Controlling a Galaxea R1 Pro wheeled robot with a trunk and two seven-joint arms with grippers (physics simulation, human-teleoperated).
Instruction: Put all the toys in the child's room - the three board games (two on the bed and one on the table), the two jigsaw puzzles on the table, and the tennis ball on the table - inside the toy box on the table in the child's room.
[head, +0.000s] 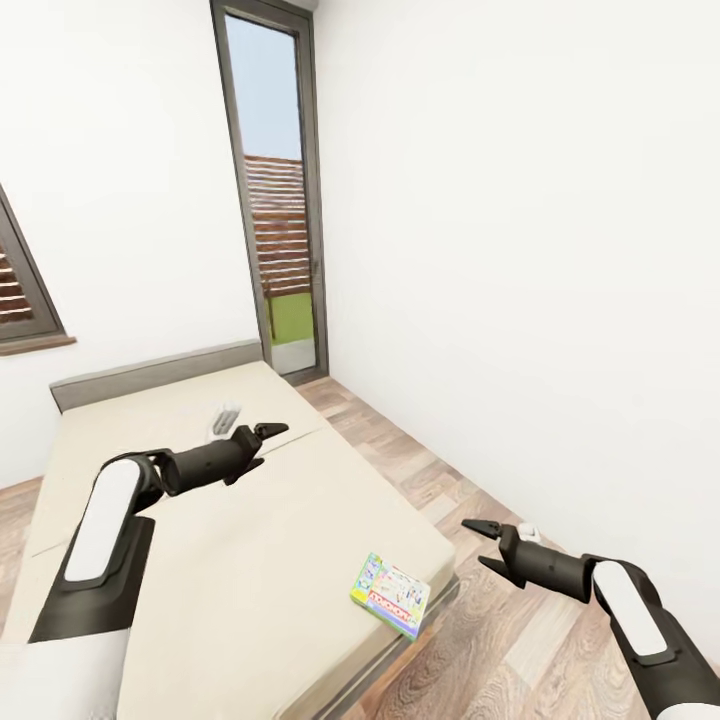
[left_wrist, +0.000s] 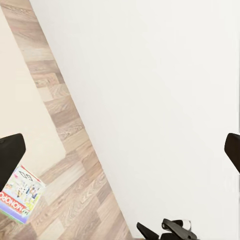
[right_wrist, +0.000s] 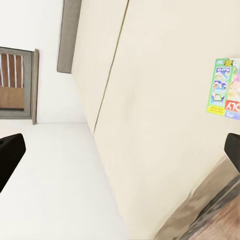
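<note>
Head view: both pincers, left pincer (head: 268, 433) and right pincer (head: 480, 543), gape empty; small whitish object (head: 226, 418) on bed (head: 250, 540) is blurred.

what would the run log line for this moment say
left gripper: open, over beige bed | right gripper: open, over wood-plank floor | white-green Monopoly box: on bed's near corner, not held

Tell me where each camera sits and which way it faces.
Head: high, looking down over the bed; both arms, left tool and right tool open.
Left wrist: faces wall and floor; fingertips at the edges.
Right wrist: faces across the bed; fingertips at the edges.
Shared: all three catch the Monopoly box.
</note>
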